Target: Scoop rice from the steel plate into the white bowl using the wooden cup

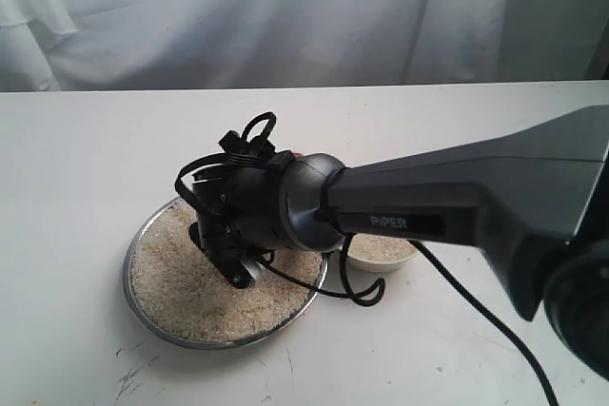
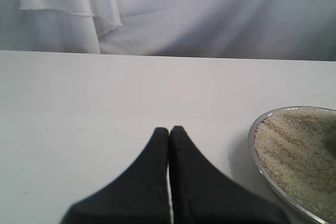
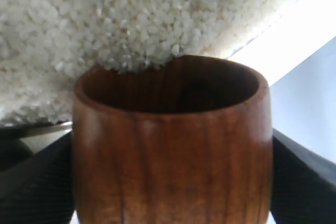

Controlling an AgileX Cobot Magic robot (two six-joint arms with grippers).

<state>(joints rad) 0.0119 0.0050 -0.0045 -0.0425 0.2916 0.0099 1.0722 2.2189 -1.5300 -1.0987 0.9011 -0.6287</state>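
The steel plate (image 1: pixel 129 278) lies on the white table with rice (image 1: pixel 190 297) spread across it. My right gripper (image 1: pixel 226 256) reaches in from the right and hangs low over the rice. In the right wrist view it is shut on the wooden cup (image 3: pixel 173 156), with black fingers (image 3: pixel 31 174) on both sides. The cup's dark mouth faces the rice (image 3: pixel 131 19) and its rim touches the grains. The arm hides the cup in the exterior view and covers part of the white bowl (image 1: pixel 383 263). My left gripper (image 2: pixel 169 130) is shut on nothing, over bare table beside the plate's rim (image 2: pixel 256 145).
A black cable (image 1: pixel 366 292) loops from the right arm down onto the table in front of the bowl. White curtains hang behind the table's far edge. The left arm does not show in the exterior view.
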